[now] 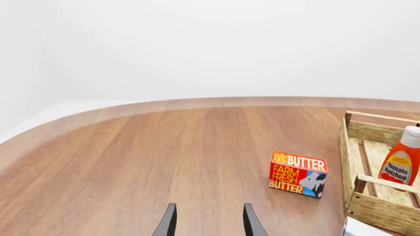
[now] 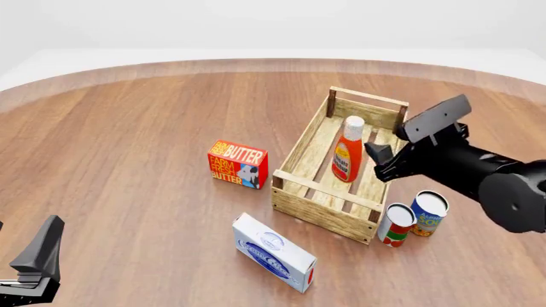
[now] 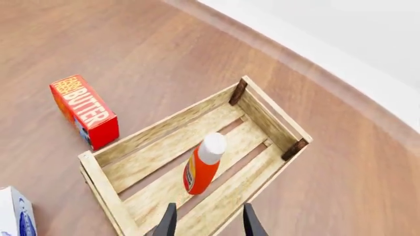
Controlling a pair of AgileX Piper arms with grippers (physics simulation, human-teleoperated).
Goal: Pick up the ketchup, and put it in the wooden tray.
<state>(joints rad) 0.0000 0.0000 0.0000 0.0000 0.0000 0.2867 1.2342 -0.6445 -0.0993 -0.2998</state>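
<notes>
The ketchup is a red-orange squeeze bottle with a white cap. It stands upright inside the wooden tray, in the tray's near half. It shows again in the right wrist view as the ketchup on the tray's slats, and in the left wrist view as the ketchup behind the tray's rail. My right gripper hovers just right of the bottle, over the tray's right side, open and holding nothing. My left gripper sits far off at the near left, open and holding nothing.
A red-orange butter box stands left of the tray. A white flat box lies near the tray's front corner. Two tin cans stand at the tray's near right. The table's curved far edge runs behind.
</notes>
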